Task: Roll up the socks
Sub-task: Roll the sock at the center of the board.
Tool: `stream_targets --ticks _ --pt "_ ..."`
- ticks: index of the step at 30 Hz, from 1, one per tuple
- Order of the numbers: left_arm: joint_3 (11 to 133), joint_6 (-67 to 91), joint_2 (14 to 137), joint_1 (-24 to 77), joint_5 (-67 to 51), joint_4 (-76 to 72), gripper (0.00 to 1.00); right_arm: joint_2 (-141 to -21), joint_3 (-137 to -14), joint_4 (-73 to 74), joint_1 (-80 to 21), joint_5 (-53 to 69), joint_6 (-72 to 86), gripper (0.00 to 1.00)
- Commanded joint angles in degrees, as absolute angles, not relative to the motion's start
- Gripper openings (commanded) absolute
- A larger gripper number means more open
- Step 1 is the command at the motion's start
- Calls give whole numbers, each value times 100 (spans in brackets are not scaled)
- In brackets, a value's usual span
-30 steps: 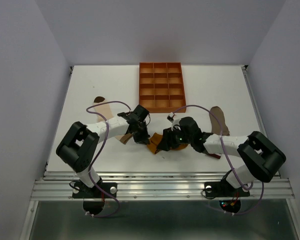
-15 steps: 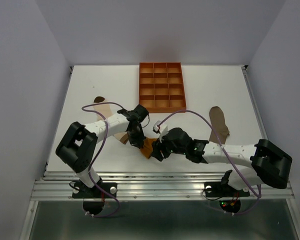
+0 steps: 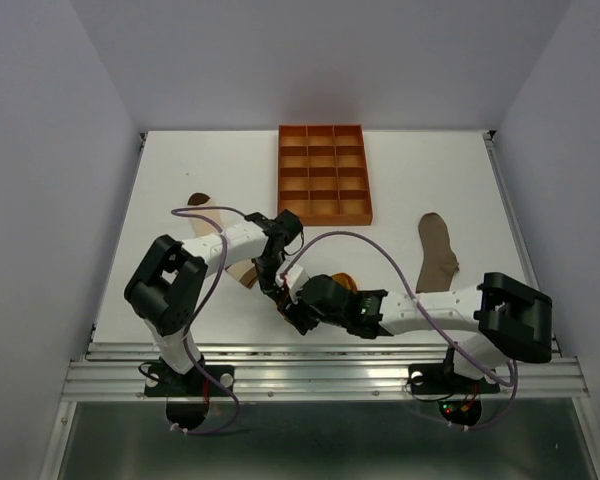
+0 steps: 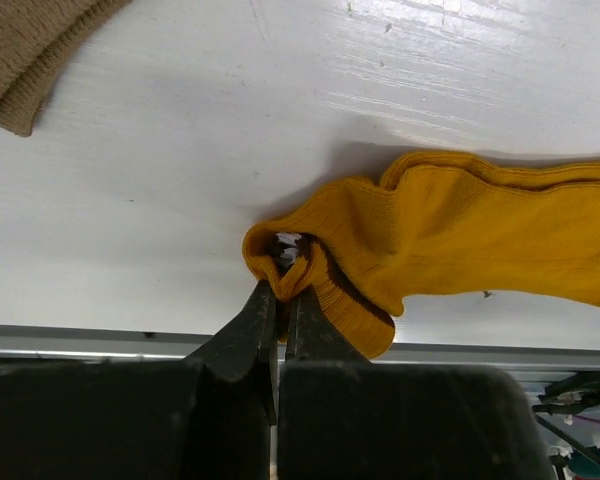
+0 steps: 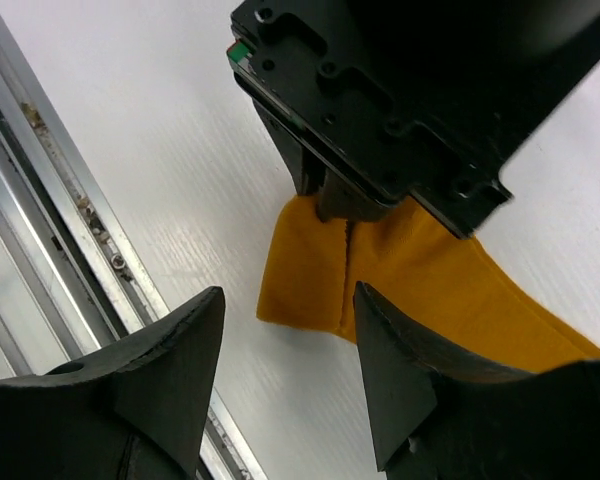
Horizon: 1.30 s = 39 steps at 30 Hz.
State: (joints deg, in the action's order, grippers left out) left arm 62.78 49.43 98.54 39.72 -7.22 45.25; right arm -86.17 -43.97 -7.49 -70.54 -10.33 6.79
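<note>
Your left tool [image 4: 280, 292] is pinched tight on a folded edge of the mustard sock [image 4: 460, 235], which lies near the front rail of the table [image 4: 160, 150]. Your right tool [image 5: 285, 345] hangs just beside it, jaws apart and straddling the sock's corner, seemingly gripping nothing. The taupe sock [image 3: 437, 245] lies well to the right.

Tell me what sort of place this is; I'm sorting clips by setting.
Probably a lab test cell: plain walls enclose a white table, and a left arm and right arm are bolted to an aluminium rail at its edge.
</note>
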Motion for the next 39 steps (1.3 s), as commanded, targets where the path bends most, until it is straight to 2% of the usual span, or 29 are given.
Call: stream_targets --ticks 1,15,30,33,35,37,38,39 --pt "6583 4948 9879 4008 -598 5018 0 -8929 -4939 -554 -7260 -1748 492 60" --pt "6838 4930 10160 4052 -536 5379 0 -9746 -5466 -167 -7682 -2618 413 59" --pt "6829 5106 10222 4061 -589 5370 0 -10336 -5862 -9 -7972 -3260 360 54" --pt "6803 5150 10195 4052 -589 5370 0 -10467 -5915 -18 -7972 -3584 395 42" --pt "6803 5159 10195 4052 -615 5361 0 -10573 -5950 202 -8024 -3735 457 39" --pt "6759 5159 10152 4052 -694 5274 0 -10617 -5933 237 -8024 -3840 588 27" --pt "6741 5177 10134 4052 -720 5247 0 -10626 -5915 246 -8024 -3841 658 10" --pt "6706 5168 10073 4052 -738 5186 3 -10626 -5889 246 -8024 -3815 816 2"
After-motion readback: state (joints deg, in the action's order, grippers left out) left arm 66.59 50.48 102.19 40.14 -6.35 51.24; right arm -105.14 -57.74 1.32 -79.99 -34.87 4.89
